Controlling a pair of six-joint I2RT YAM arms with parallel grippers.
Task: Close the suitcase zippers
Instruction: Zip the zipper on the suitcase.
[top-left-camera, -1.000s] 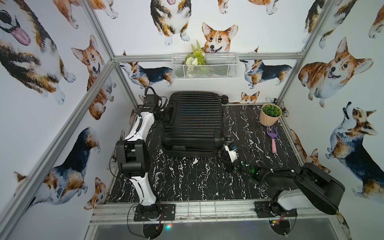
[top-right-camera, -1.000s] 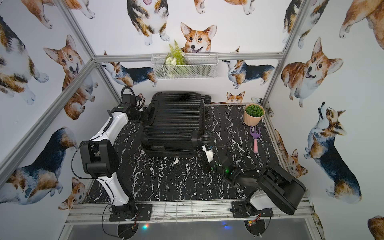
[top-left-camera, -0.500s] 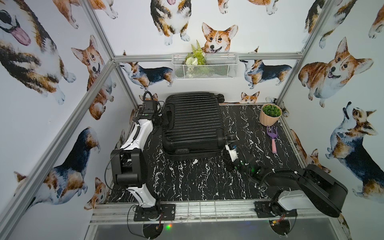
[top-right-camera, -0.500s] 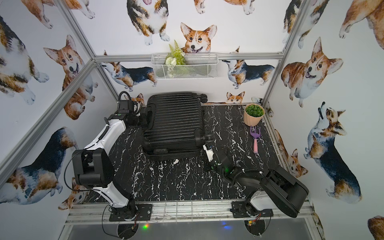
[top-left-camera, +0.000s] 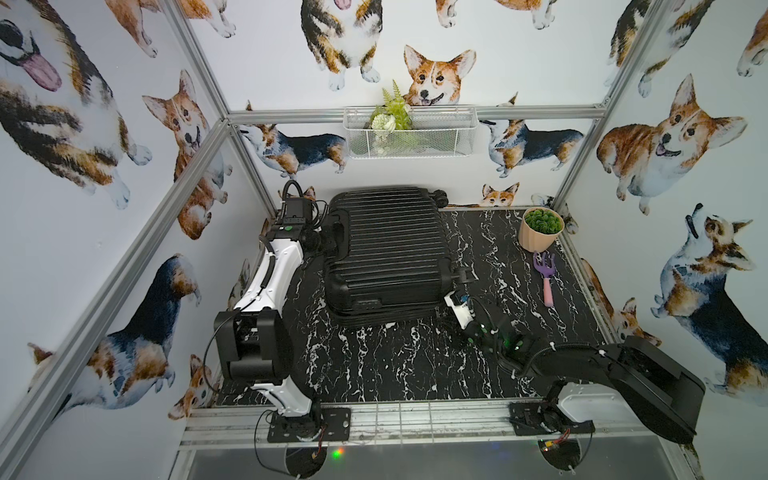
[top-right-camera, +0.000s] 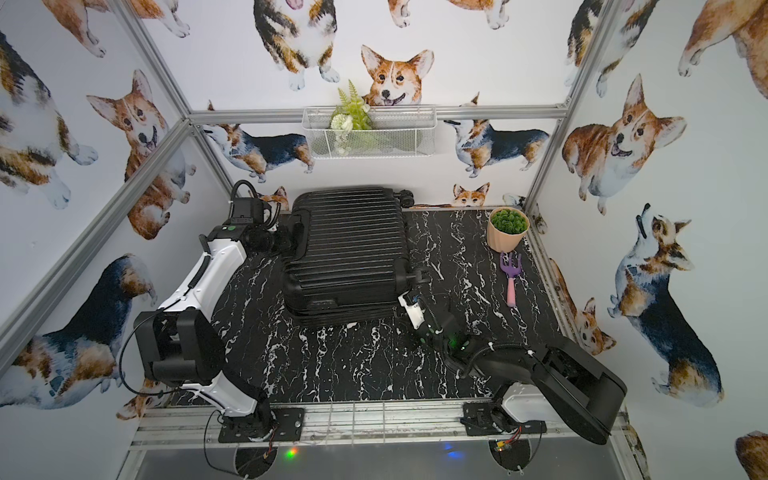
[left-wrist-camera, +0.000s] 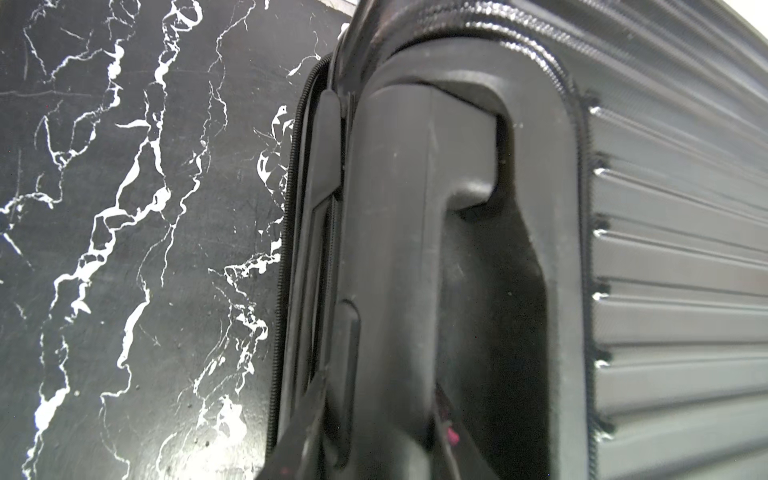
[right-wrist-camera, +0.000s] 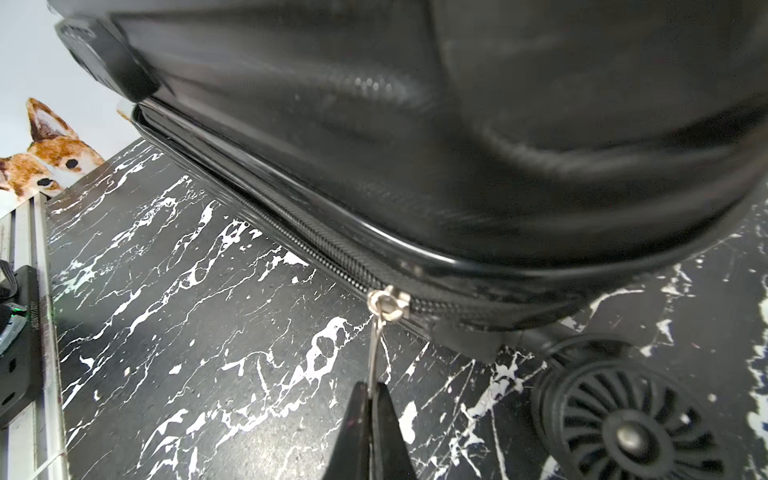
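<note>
You have the suitcase (top-left-camera: 386, 249) lying flat on the table (top-left-camera: 415, 365), toward the back and left of the middle, below the wire basket (top-left-camera: 436, 137) on the back wall. Your left jaws sit either side of the handle (left-wrist-camera: 390, 270) on its left edge, and your right jaws, reaching in from the front right, pinch the zipper pull (right-wrist-camera: 376, 353) at its near right corner, near a wheel (right-wrist-camera: 627, 432). Off to the right, the plant pot (top-left-camera: 540, 237) stands in the back corner with the garden fork (top-left-camera: 545, 274) lying just in front of it.
</note>
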